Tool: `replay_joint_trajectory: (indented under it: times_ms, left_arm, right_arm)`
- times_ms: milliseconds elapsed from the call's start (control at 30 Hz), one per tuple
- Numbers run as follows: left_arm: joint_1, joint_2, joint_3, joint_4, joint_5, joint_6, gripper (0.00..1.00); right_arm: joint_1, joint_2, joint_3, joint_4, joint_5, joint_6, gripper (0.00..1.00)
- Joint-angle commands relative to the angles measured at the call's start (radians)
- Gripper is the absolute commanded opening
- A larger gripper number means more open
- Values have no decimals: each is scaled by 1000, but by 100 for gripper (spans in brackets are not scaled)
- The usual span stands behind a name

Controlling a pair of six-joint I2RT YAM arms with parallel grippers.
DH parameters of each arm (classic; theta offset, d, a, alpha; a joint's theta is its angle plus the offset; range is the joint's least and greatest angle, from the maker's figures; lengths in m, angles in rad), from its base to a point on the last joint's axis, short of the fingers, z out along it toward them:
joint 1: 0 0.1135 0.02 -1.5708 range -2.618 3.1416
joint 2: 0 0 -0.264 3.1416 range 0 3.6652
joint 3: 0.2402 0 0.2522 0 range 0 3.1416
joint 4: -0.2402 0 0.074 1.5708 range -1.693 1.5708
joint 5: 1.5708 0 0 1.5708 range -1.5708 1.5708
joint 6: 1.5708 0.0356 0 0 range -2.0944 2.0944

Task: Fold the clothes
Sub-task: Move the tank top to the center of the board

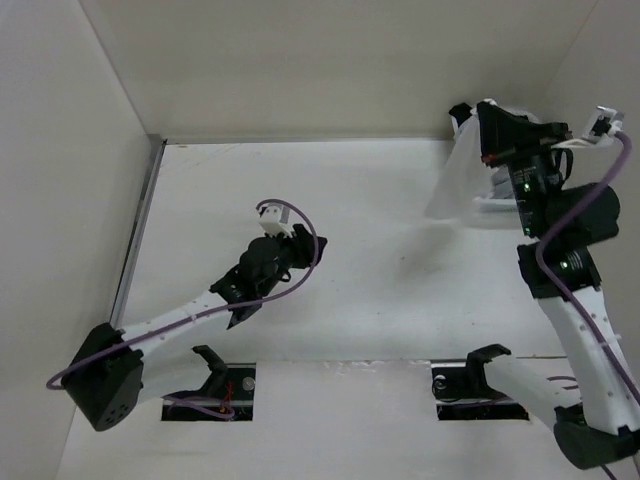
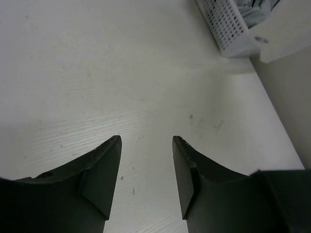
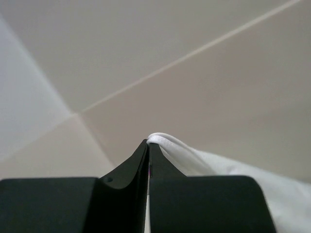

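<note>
Closest up, right gripper (image 3: 148, 144), jaws clamped on thin soft white cloth garment (image 3: 204, 166), hanging high at far right; left gripper (image 2: 146, 139), jaws apart above white tabletop (image 2: 97, 73); seemingly no fold yet; spreading, folding left.

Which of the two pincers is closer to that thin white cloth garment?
Right. The right pincer is shut on an edge of the thin white cloth garment, holding it up; the left pincer hangs open over the white table, apart from it.
</note>
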Motion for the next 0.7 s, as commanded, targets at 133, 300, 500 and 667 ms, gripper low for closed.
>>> replay_joint_trajectory:
  times_ms: [133, 300, 500, 667]
  left_arm:
    - [123, -246, 29, -169, -106, -20, 46]
    - [220, -344, -4, -264, -153, -87, 46]
    - [335, -421, -58, -309, -149, -123, 47]
    - [309, -320, -47, -301, -117, -120, 46]
  right_arm:
    - [352, -44, 114, -66, -9, -83, 3]
    - [379, 52, 2, 26, -47, -39, 3]
    - [241, 351, -192, 319, -222, 125, 5]
    - [152, 805, 121, 255, -276, 189, 8]
